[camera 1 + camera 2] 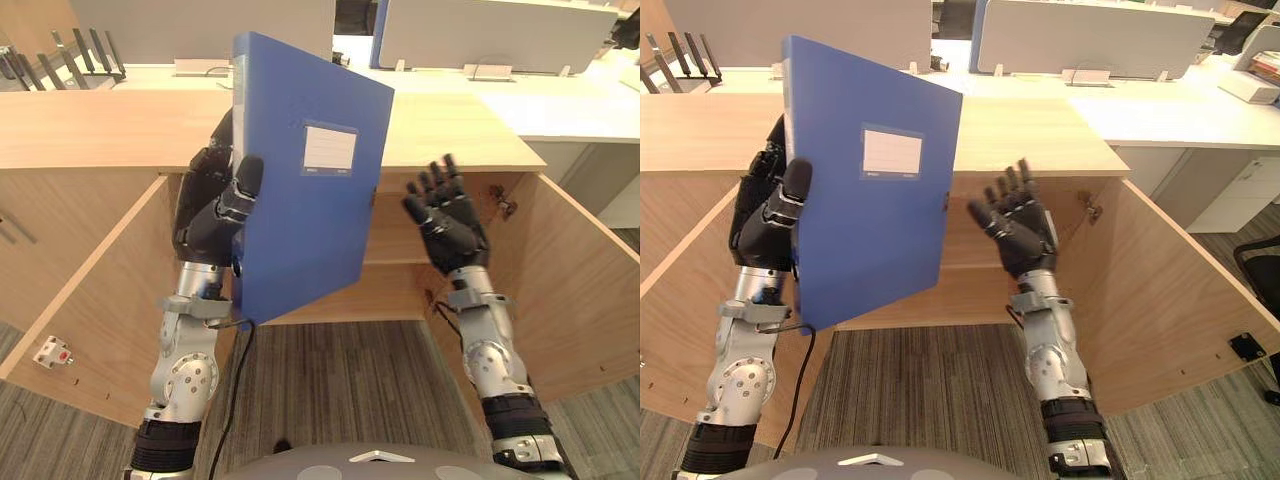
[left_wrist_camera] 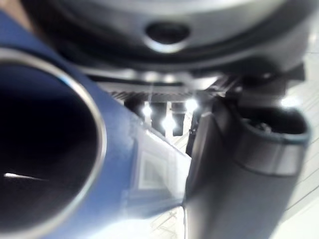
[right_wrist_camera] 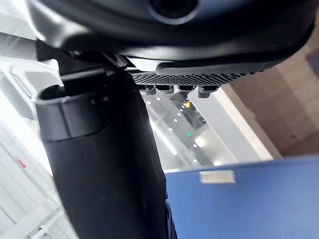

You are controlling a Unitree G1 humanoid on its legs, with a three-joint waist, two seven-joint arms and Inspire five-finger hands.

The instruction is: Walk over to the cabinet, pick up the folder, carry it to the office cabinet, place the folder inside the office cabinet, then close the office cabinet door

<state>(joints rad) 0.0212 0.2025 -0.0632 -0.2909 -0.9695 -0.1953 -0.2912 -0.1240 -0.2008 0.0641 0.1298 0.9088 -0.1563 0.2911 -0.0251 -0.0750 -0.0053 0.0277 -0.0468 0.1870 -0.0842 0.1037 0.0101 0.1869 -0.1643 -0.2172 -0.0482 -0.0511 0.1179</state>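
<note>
Standing upright in left hand (image 1: 213, 218), folder (image 1: 310, 190)

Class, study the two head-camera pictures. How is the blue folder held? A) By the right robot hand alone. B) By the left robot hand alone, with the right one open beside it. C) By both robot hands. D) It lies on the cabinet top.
B: the left robot hand is curled round the upright folder's edge, while the right robot hand is open, fingers spread, clear of it.
</note>
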